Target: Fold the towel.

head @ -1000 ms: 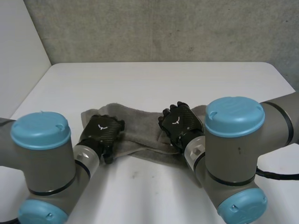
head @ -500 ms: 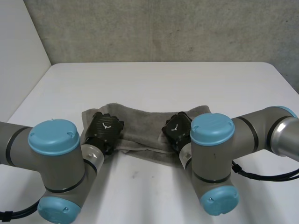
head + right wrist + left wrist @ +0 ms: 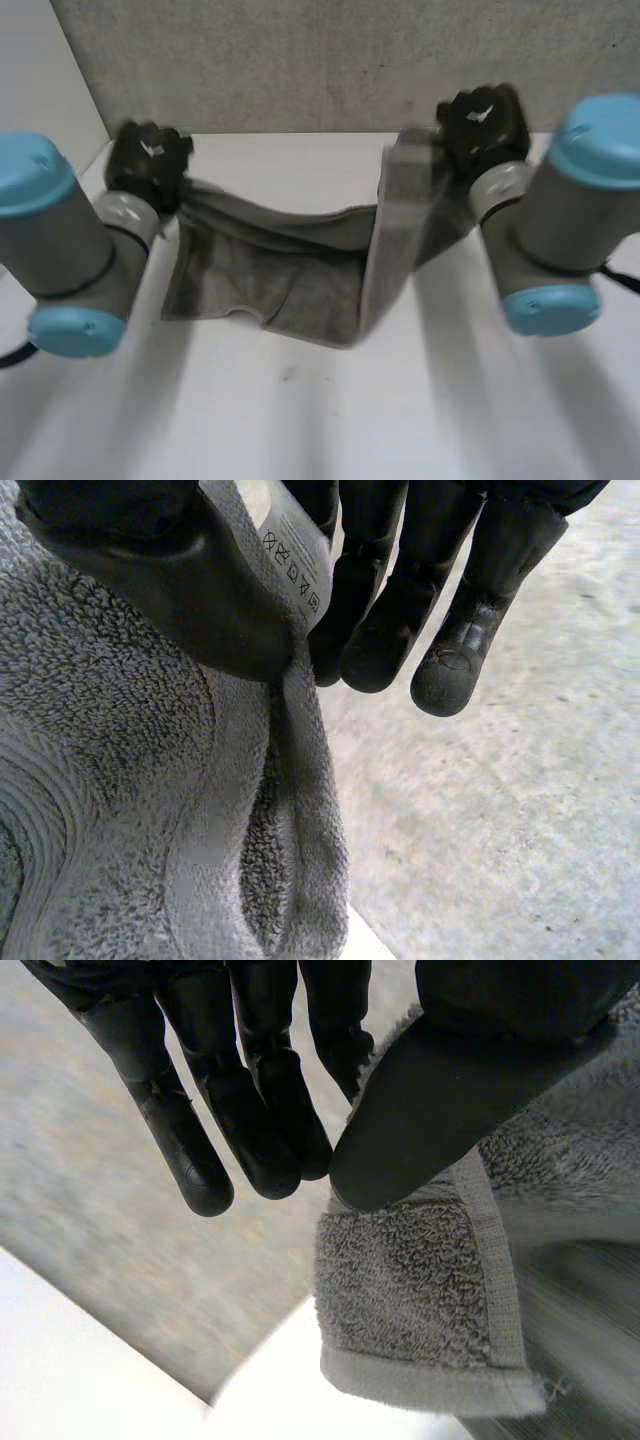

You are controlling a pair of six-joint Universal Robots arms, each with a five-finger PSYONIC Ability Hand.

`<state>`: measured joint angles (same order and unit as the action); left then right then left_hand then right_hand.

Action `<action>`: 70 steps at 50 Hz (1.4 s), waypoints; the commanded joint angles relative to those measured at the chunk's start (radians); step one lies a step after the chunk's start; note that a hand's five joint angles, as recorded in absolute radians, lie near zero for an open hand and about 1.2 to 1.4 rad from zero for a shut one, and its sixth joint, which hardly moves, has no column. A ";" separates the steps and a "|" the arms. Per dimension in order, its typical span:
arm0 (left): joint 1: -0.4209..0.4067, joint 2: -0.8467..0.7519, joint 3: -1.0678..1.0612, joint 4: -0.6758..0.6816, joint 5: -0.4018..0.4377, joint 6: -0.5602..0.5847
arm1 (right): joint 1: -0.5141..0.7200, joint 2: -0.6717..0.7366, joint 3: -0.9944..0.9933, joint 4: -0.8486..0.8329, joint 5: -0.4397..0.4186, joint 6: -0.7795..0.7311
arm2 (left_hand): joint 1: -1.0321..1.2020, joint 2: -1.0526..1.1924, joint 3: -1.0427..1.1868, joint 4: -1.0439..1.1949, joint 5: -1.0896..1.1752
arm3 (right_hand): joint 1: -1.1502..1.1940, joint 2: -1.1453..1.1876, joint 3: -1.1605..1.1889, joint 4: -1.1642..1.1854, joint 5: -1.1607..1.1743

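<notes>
Towel [image 3: 300,280], grey terry, sagging between left hand [image 3: 150,160] and right hand [image 3: 485,120], an end pinched in each.

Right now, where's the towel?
Head view: the towel hangs between the two raised hands, the left hand pinching one end at the view's left and the right hand the other, its middle sagging toward the white table.

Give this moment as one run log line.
left hand: pinching towel corner | right hand: pinching towel by care label | towel: sagging between hands
</notes>
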<state>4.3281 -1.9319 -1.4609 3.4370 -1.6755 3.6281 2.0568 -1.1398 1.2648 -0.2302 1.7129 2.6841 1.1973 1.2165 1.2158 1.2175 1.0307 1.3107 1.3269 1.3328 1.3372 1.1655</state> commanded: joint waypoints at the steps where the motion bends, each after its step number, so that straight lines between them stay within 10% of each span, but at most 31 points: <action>1: 0.001 0.085 0.019 -0.045 0.003 -0.072 | -0.129 -0.097 0.022 0.115 -0.203 0.233 | 0.199 0.180 0.180 0.179 0.191 | 0.086 0.069 0.063 0.059 0.056; 12: -0.001 0.284 -0.206 -0.114 0.100 -0.134 | -0.305 -0.103 0.103 0.480 -0.454 0.204 | 0.199 0.180 0.180 0.179 0.191 | 0.028 0.012 0.006 0.001 -0.001; 16: 0.001 0.330 -0.245 -0.114 0.132 -0.134 | -0.380 -0.104 0.201 0.494 -0.529 -0.029 | 0.199 0.180 0.180 0.179 0.191 | -1.041 -1.057 -1.063 -1.067 -1.070; 18: 0.001 0.347 -0.249 -0.116 0.138 -0.134 | -0.411 -0.109 0.215 0.494 -0.538 -0.097 | 0.199 0.180 0.180 0.179 0.191 | -1.131 -1.147 -1.153 -1.157 -1.160; 34: -0.014 0.360 -0.055 -0.217 0.129 -0.137 | -0.339 -0.324 0.355 0.416 -0.530 0.131 | 0.199 0.180 0.180 0.179 0.191 | -1.114 -1.130 -1.136 -1.141 -1.143; 47: -0.090 0.252 0.206 -0.386 0.099 -0.181 | 0.031 -0.273 0.513 0.174 -0.193 0.339 | 0.199 0.180 0.180 0.179 0.191 | -1.136 -1.152 -1.158 -1.163 -1.165; 62: -0.126 0.185 0.399 -0.476 0.034 -0.229 | 0.144 -0.072 0.476 0.057 -0.162 0.546 | 0.199 0.180 0.180 0.179 0.191 | -1.136 -1.152 -1.158 -1.163 -1.165; 70: -0.119 0.195 0.389 -0.481 0.036 -0.286 | 0.149 0.063 0.392 -0.089 0.063 0.525 | 0.199 0.180 0.180 0.179 0.191 | -1.076 -1.093 -1.099 -1.103 -1.106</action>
<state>4.2029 -1.7456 -1.0605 2.9568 -1.6424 3.3789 2.2121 -1.1528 1.7077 -0.2392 1.6324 3.2331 1.1997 1.2178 1.2168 1.2183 1.0308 0.2279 0.2390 0.2411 0.2512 0.0594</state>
